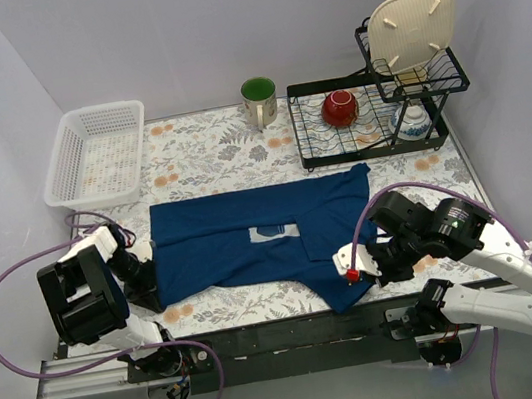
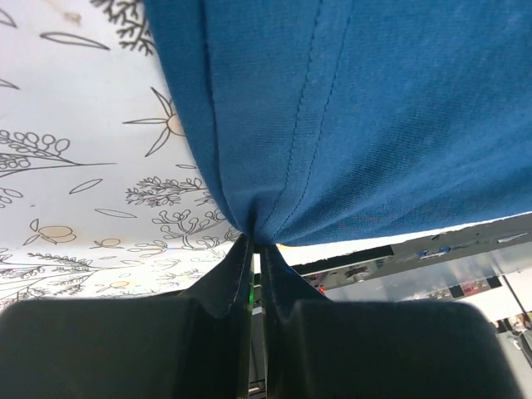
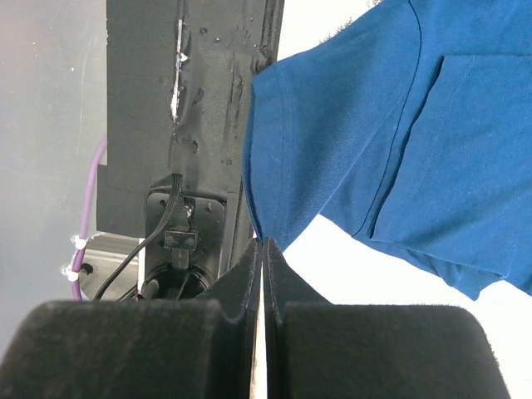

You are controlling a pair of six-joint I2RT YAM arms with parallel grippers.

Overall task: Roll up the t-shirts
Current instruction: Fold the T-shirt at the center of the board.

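Navy t-shirt (image 1: 216,253), flat, slightly rumpled

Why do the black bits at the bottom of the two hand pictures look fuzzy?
Left wrist view: the left fingers sit too near the lens, so they blur; the t-shirt looks sharp. Right wrist view: the right fingers blur likewise.

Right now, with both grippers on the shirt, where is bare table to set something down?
Bare table lies between the basket and the mug, and in the strip behind the shirt. A thin strip shows in front of the shirt, between the left gripper and right gripper. The back right is crowded by the dish rack.
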